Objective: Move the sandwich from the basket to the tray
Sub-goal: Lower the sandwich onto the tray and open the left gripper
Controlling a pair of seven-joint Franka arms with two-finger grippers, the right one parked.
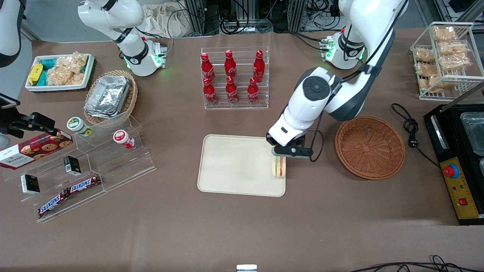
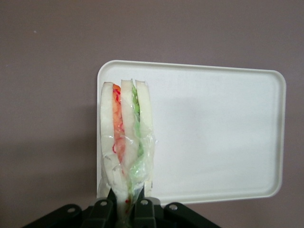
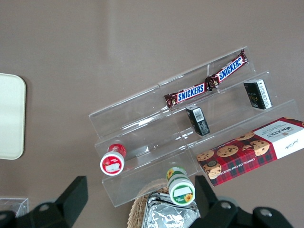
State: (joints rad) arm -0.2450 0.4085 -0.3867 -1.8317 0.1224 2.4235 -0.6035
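Note:
The sandwich (image 1: 279,166) is a wrapped wedge of white bread with orange-red and green filling. My left gripper (image 1: 284,155) is shut on it and holds it over the edge of the cream tray (image 1: 234,166) that is nearest the basket. In the left wrist view the sandwich (image 2: 124,137) hangs between the fingers (image 2: 100,209) over the tray's (image 2: 213,133) edge. I cannot tell whether it touches the tray. The round reddish-brown wicker basket (image 1: 369,146) is empty and stands beside the tray, toward the working arm's end of the table.
A clear rack of red cola bottles (image 1: 233,77) stands farther from the front camera than the tray. A clear stepped shelf with snacks (image 1: 79,166) and a tan basket of foil containers (image 1: 109,96) lie toward the parked arm's end. A black machine (image 1: 459,158) and cable (image 1: 410,128) lie beside the basket.

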